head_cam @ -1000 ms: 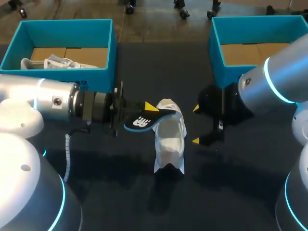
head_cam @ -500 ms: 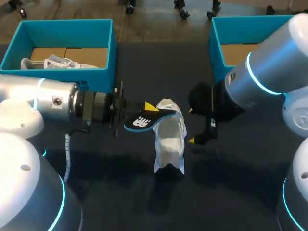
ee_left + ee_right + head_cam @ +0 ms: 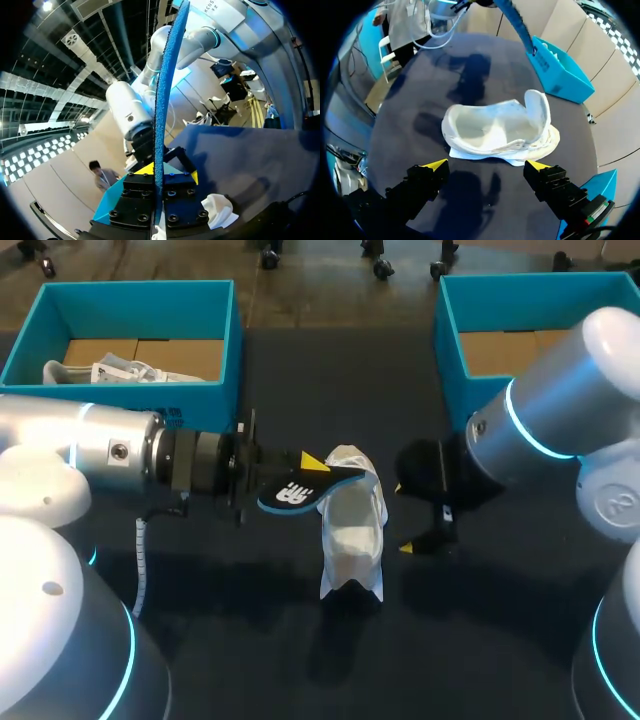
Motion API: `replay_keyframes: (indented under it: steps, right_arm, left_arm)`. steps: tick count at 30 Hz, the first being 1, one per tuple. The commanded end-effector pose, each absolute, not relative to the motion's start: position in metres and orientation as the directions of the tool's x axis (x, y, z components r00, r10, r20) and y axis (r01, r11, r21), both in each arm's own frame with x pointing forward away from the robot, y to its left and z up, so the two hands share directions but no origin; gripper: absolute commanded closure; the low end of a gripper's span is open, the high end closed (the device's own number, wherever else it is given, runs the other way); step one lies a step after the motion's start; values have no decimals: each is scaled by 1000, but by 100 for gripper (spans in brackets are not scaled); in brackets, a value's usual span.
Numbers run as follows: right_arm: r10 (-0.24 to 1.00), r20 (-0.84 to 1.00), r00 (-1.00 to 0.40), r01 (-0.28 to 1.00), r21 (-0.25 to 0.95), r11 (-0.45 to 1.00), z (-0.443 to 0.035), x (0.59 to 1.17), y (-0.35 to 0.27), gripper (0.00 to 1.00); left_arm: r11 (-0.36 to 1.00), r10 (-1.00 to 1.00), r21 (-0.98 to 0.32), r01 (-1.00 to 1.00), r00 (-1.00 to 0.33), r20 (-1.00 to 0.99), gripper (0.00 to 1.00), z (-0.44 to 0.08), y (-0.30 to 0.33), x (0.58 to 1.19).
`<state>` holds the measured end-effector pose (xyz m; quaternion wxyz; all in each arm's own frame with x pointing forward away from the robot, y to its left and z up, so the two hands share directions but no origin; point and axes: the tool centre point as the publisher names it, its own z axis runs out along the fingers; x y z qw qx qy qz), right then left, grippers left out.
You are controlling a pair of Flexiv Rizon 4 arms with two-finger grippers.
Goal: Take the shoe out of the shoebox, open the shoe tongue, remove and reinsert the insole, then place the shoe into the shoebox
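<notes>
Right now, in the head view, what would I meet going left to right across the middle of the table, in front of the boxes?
Left arm → insole → shoe → right gripper, open → right arm.

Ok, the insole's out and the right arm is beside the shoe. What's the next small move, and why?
Probably ease the right gripper forward and close it on the shoe. It stands open, short of the shoe, which nothing is holding, while the left gripper holds the insole above it. Steadying the shoe first should make reinsertion easier.
</notes>
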<state>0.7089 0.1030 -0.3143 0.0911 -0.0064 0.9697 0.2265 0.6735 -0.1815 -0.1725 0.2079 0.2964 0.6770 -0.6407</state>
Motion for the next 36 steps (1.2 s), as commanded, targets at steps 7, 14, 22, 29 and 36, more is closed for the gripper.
replay_keyframes:
  steps: [7, 14, 22, 29, 36]
  right_arm:
    - [43, -189, -981, -52, 471, 881, -329, 719, 108, 0]
    - [46, -219, -975, -68, 486, 871, -325, 721, 109, 0]
    - [52, -186, -981, -35, 436, 899, -325, 727, 110, 0]
    - [52, -186, -981, -35, 436, 899, -325, 727, 110, 0]
    - [52, -186, -981, -35, 436, 899, -325, 727, 110, 0]
  left_arm:
    - [4, 138, -744, 668, -738, -661, 100, -172, -182, 674]
    - [4, 138, -744, 668, -738, -661, 100, -172, -182, 674]
    - [4, 138, -744, 668, -738, -661, 100, -172, -182, 674]
    - [4, 138, -744, 668, -738, -661, 100, -172, -182, 674]
    - [4, 138, -744, 668, -738, -661, 100, -172, -182, 674]
